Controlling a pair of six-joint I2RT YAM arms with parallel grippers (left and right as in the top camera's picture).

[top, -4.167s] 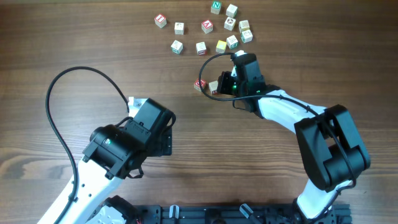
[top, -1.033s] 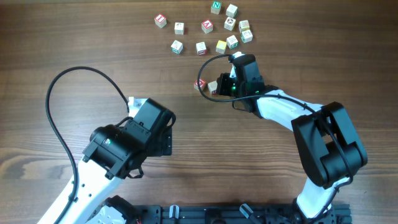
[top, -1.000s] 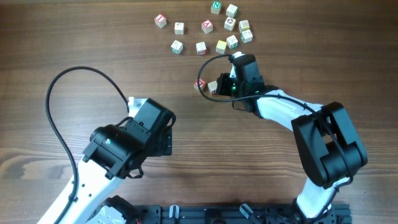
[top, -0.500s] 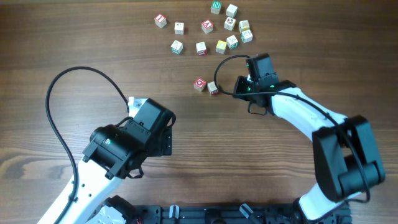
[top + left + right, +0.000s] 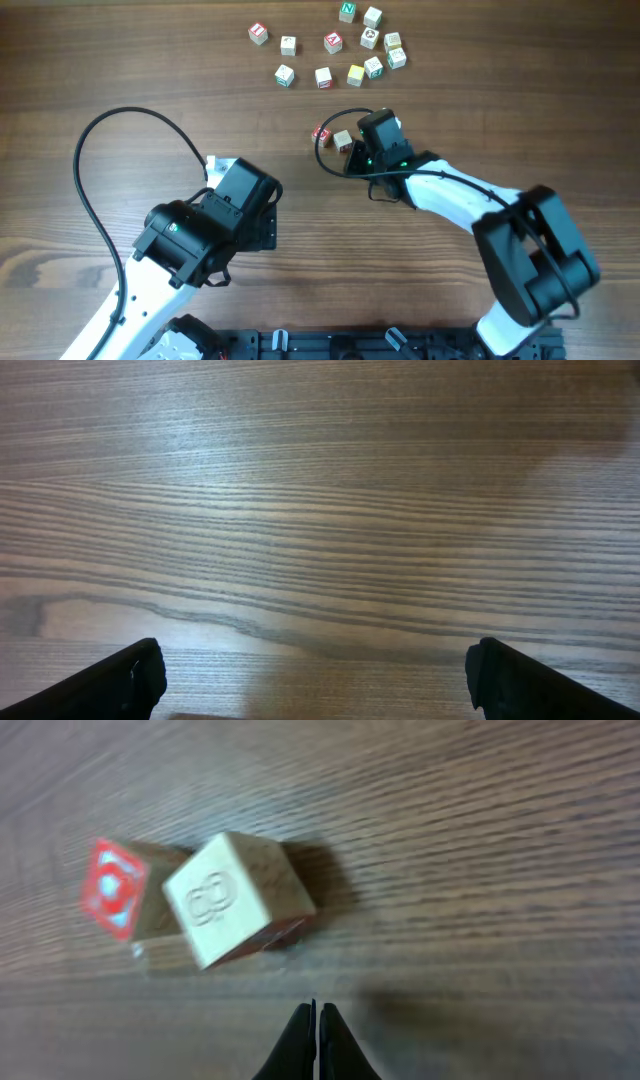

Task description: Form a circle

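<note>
Several small pale wooden letter cubes (image 5: 333,42) lie scattered in a loose arc at the far edge of the table, with no closed circle. Two more cubes sit apart nearer the middle: a red-marked cube (image 5: 321,134) (image 5: 118,890) and a pale cube (image 5: 343,140) (image 5: 235,898) with an outlined mark, touching side by side. My right gripper (image 5: 356,149) (image 5: 317,1012) is shut and empty, its tips just short of the pale cube. My left gripper (image 5: 320,678) is open over bare wood, its fingertips (image 5: 140,675) wide apart, holding nothing.
The left arm (image 5: 205,235) and its black cable loop (image 5: 110,125) fill the near left of the wooden table (image 5: 520,90). The right arm (image 5: 520,250) reaches in from the near right.
My right gripper swung out to the right, then came back left and nearer, ending close beside the two separate cubes. The cubes and the left arm stayed put.
</note>
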